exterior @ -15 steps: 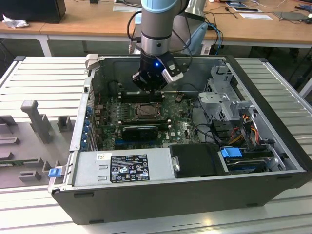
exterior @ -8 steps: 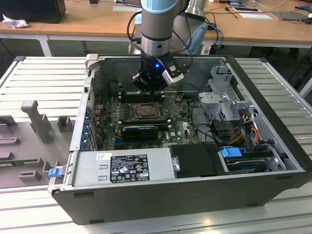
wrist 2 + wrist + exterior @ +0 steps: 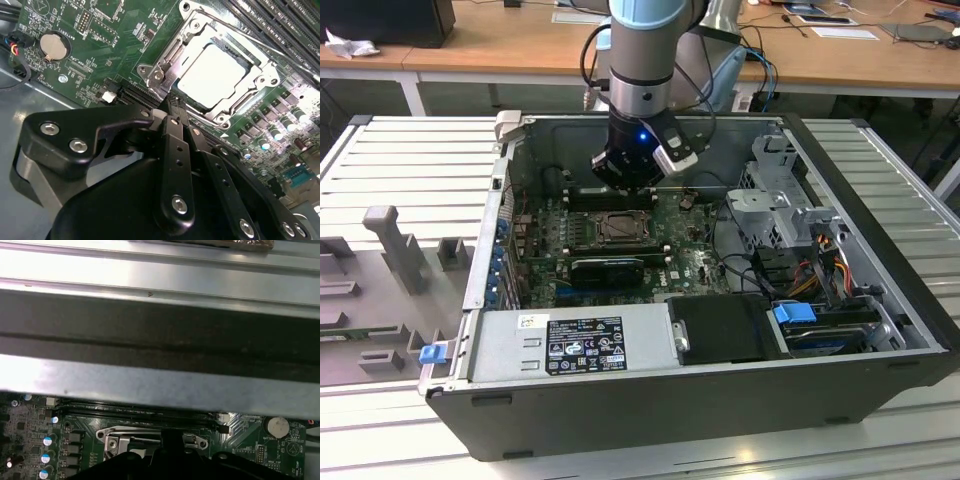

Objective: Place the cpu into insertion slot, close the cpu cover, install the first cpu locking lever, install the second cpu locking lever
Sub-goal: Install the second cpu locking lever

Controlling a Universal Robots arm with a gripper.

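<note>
Gripper hangs low inside the open computer case, fingers pressed together w/ nothing between them, tips just beside the socket edge. Cpu sits flat in the insertion slot; cpu cover looks closed down around it, pale top showing thru the window. Judging by that, lever work is in hand: push should stay slow, tip on the lever wire only, off the green motherboard. Board has white print, too small to read reliably; power supply sticker likewise.
</note>
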